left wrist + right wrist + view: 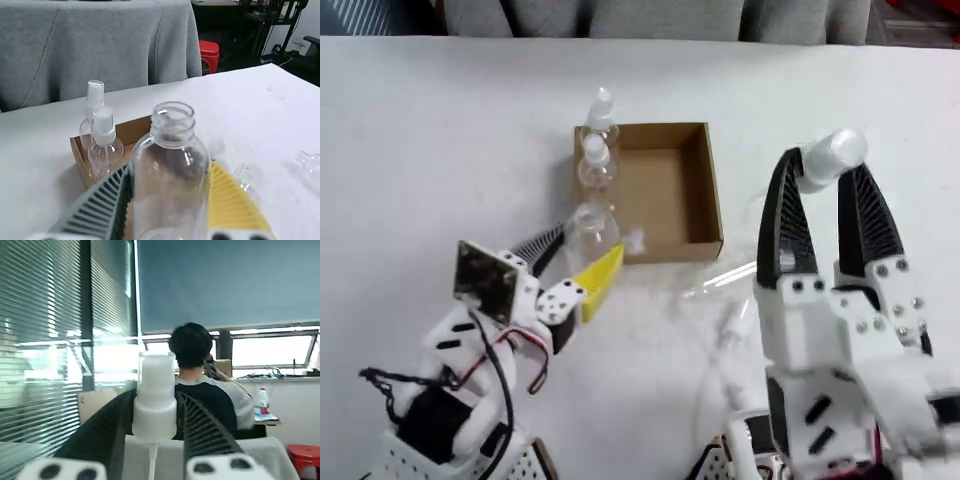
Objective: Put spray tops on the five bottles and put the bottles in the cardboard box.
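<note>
Left gripper [588, 240]: fingers clamped on an uncapped bottle [170, 175], upright just beside the cardboard box's [705, 180] near-left corner. Right gripper [823, 165]: fingers clamped on a spray top [154, 400], above the tabletop [420, 150], right of the box. Two capped bottles [595, 160] stand inside the box's left side.

Brown cardboard box [665, 205]; clear bottle [170, 195]; white spray top [154, 407]; white table [440, 150].

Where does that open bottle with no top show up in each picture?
High view: uncapped bottle in the left pincer, by the cardboard box.
Left wrist view: close up, between grey and yellow fingers.
Right wrist view: right pincer holds a spray top instead.
Shared landmark: the cardboard box with two capped bottles.
</note>
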{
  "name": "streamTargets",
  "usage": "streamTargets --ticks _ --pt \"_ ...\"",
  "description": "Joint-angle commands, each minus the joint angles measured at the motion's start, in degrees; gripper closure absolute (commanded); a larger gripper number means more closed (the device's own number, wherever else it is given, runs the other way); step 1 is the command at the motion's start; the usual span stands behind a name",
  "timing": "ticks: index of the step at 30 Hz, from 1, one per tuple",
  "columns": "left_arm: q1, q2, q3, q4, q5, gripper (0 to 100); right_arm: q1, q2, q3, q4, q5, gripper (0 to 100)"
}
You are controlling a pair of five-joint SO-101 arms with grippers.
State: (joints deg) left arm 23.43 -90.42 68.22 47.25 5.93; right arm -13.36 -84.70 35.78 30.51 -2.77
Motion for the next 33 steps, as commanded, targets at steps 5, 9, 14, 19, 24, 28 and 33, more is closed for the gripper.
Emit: streamTargets --ticks 5,9,14,19,24,28,33 --pt "2.33 -0.66 2.81 -1.41 -0.53 97 -6.9 11.03 -12.31 -1.63 -0.62 97.8" --pt "4.18 -0.66 4.75 -1.41 -0.35 97 -12.88 15.25 -15.03 -1.63 -0.62 97.8" --pt "4.09 -0.66 5.01 -1.49 -0.35 97 -19.82 20.0 -14.95 -1.19 -0.62 97.9" --pt "3.91 -0.66 5.36 -1.49 -0.35 97 -24.75 21.58 -11.25 -1.63 -0.53 97.9" --pt "3.91 -0.66 5.63 -1.41 -0.44 97 -25.36 21.49 -6.95 -1.63 -0.53 97.9" --pt "3.91 -0.66 7.03 -1.85 -0.53 97 -25.45 21.49 -5.1 -1.71 -0.53 97.9" --pt "3.91 -0.66 6.86 -1.85 -0.35 97 -25.36 21.49 -4.75 -4.53 -0.53 97.9"
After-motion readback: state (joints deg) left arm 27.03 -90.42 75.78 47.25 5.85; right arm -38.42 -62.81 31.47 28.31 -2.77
